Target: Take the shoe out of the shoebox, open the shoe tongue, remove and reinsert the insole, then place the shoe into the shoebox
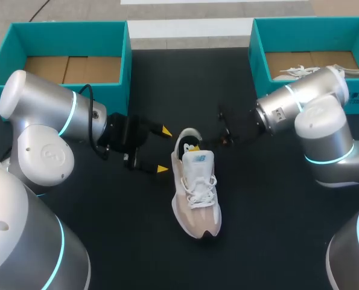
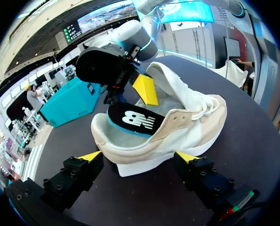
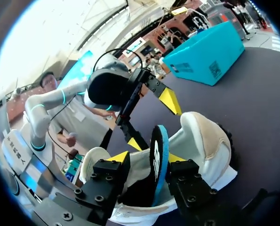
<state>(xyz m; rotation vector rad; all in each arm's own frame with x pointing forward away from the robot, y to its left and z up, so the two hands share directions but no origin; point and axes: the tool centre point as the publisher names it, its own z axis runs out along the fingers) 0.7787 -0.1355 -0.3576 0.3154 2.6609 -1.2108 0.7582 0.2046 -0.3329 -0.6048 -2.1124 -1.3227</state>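
A beige and white shoe (image 1: 195,193) lies on the black table, toe towards me. Its tongue (image 1: 198,164) is pulled forward. The black insole with a blue edge (image 2: 137,121) sits partly in the heel opening, raised on edge (image 3: 158,162). My right gripper (image 3: 149,157) reaches into the shoe's opening (image 1: 195,145). Its fingers stand apart on either side of the insole, with a gap on one side. My left gripper (image 1: 164,150) is wide open beside the heel, and in its own view (image 2: 139,157) the shoe's heel lies between the yellow tips without being pinched.
A teal shoebox (image 1: 64,57) with a cardboard floor stands at the back left. A second teal box (image 1: 312,45) at the back right holds another white shoe (image 1: 297,72). Both arms crowd the table's middle band beside the shoe.
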